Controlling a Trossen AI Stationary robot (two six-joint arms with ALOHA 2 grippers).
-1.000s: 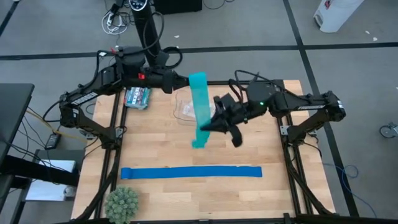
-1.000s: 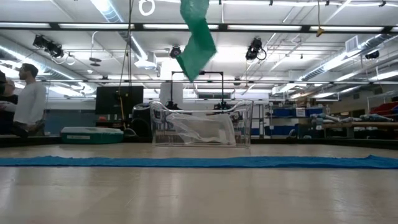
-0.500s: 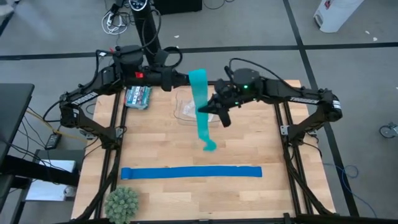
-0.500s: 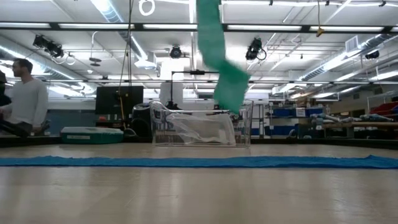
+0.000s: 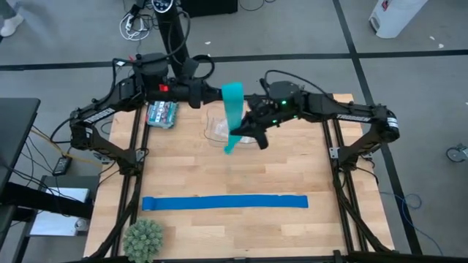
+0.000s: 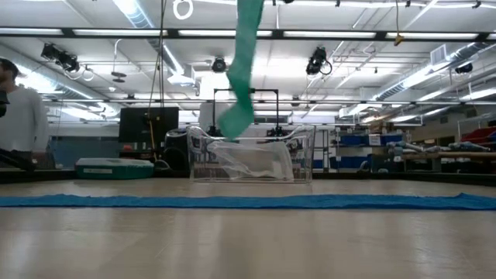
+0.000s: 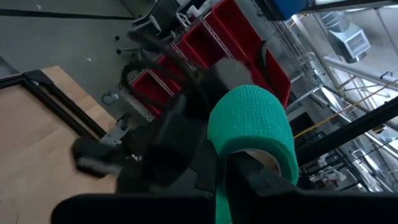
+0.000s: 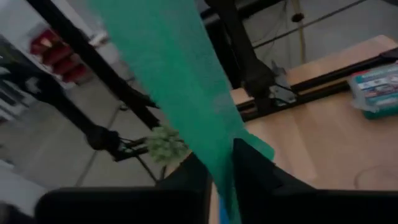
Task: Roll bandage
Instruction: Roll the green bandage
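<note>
Currently dealing with a long narrow teal-green stretchy fabric bandage (image 5: 232, 117), hung in the air above the 12 o'clock part of the pale wooden slatted desk (image 5: 292, 175) and touching nothing below. Holding its upper end with the left fingers (image 5: 213, 96), clenched on the fabric, with a turn of it looped over them into a small rounded hump in the left wrist view. Straddling the strip lower down with the right fingers (image 5: 248, 134), at about 5 o'clock from the left ones and just beside them; cannot tell whether pinching or merely guiding, only that the fabric passes between them. Judging the key relation thus: long axis near vertical, running from the left fingers down through the right ones to a free tail that dangles toward 6 o'clock and sways a little off plumb in the low view. Probably calls for winding at the top while feeding and tensioning from below, so keeping the strip flat and untwisted between the two sets of fingers. Looks soft, matte, finely crinkled, likely to cling to itself and to stretch under pull. Elsewhere: a long flat royal-blue fabric strip (image 5: 224, 202) laid crosswise toward 6 o'clock, a clear rigid plastic tub (image 6: 248, 159) almost under the bandage, a spiky green ball-shaped plant (image 5: 142, 237) at 7 o'clock.
</note>
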